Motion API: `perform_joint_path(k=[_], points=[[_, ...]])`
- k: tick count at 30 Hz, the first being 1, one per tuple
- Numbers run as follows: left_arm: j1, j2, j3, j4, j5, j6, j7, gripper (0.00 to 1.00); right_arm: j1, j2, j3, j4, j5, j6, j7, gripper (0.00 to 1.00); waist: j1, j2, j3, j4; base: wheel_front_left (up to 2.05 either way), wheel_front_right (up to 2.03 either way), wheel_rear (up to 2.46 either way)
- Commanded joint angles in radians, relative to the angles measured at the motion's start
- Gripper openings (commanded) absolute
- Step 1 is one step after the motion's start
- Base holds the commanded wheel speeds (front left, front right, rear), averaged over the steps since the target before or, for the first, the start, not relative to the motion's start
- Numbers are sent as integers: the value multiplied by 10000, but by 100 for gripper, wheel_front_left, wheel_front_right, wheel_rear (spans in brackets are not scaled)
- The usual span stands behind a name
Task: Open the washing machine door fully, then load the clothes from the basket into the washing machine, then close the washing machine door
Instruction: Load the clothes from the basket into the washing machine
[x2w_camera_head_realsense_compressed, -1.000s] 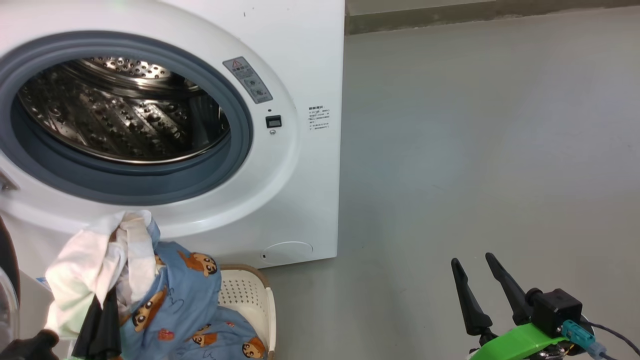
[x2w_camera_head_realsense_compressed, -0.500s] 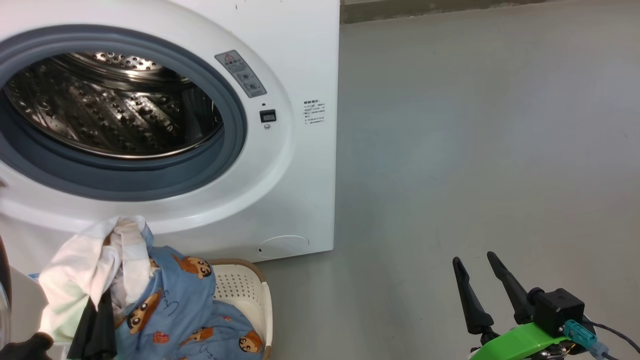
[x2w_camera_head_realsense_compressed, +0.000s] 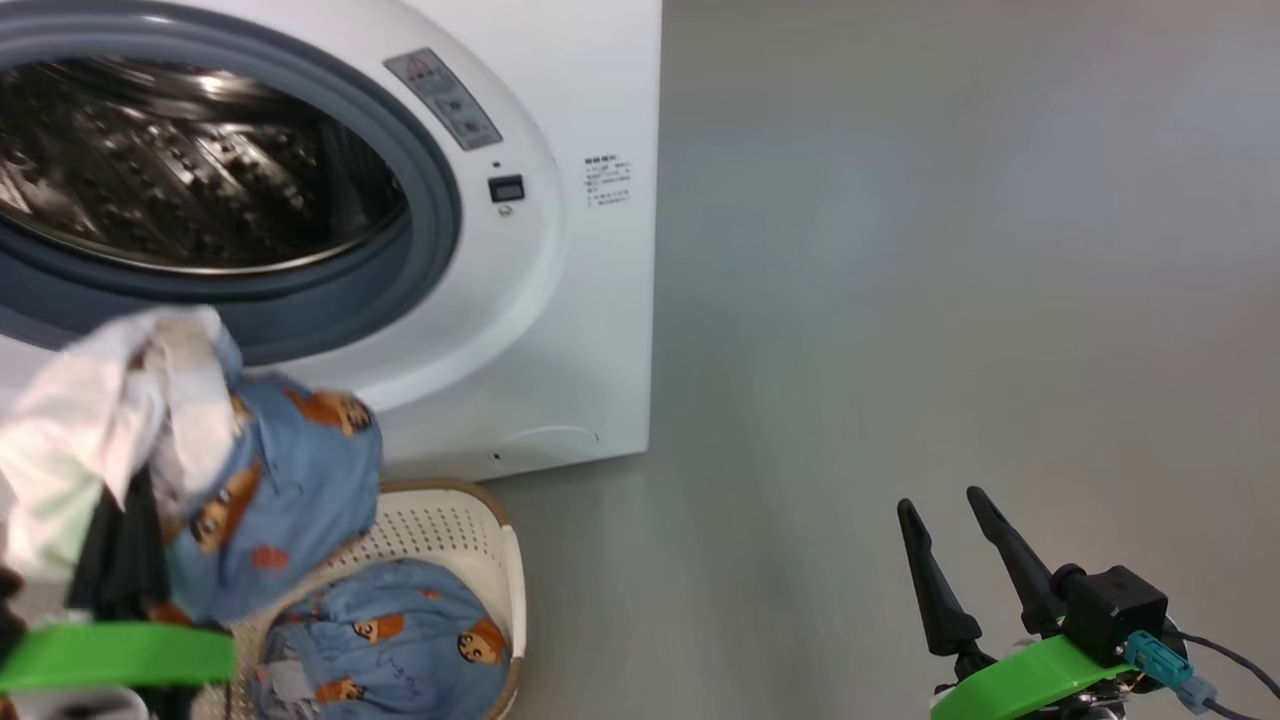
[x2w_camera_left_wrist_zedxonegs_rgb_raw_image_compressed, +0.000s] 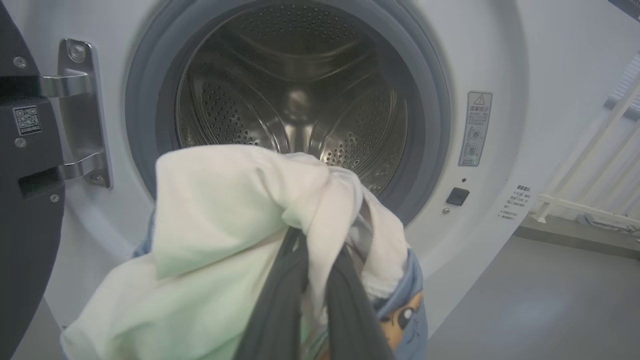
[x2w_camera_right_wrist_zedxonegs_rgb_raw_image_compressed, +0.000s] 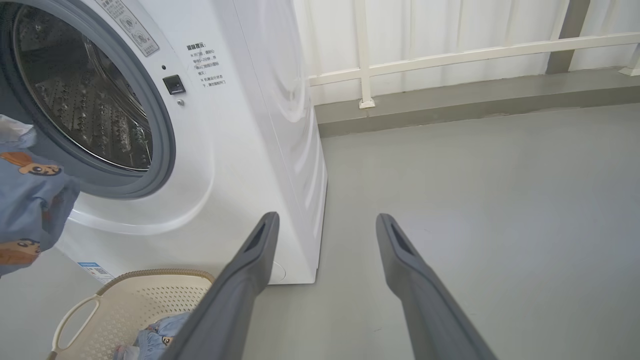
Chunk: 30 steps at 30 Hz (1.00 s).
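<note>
- Now the left claw (x2w_camera_left_wrist_zedxonegs_rgb_raw_image_compressed: 312, 250) is clamped tight on the clothes (x2w_camera_head_realsense_compressed: 270, 470), a white and bear-print bundle draped over it, right before the open mouth of the washing machine (x2w_camera_head_realsense_compressed: 590, 300).
- More clothes lie below in the basket (x2w_camera_head_realsense_compressed: 505, 590).
- Right claw (x2w_camera_head_realsense_compressed: 940, 498) gapes empty over the floor (x2w_camera_head_realsense_compressed: 900, 300), well apart.

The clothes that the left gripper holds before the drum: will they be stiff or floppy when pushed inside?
Probably floppy: the clothes drape in folds over the left gripper and sag below it. Likely light, since one pinch of the shut gripper carries them. The hanging part may drag on the grey gasket.
</note>
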Motion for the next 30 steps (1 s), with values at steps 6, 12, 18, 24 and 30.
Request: perform_joint_path(k=[6, 12, 18, 24, 30], points=[[-1402, 880, 463, -141, -235, 25, -65, 0, -434, 3, 400, -460, 94, 27, -120, 100, 0, -1, 981, -368, 0, 0, 0], [-2824, 1900, 196, 69, -526, 25, -65, 0, -544, 3, 607, -839, 274, 27, -120, 100, 0, -1, 2007, -672, 0, 0, 0], [-4107, 2701, -325, 598, -944, 25, -65, 0, -715, 3, 766, -1079, 407, 27, -120, 100, 0, -1, 2930, -786, 0, 0, 0], [-5434, 3445, -1114, 1564, -1321, 25, -65, 0, -970, 3, 1003, -1257, 504, 27, -120, 100, 0, -1, 3746, -889, 0, 0, 0], [-7031, 4234, -2337, 2796, -1897, 25, -65, 0, -1139, 3, 1192, -1272, 625, 27, -120, 100, 0, -1, 4418, -922, 0, 0, 0]])
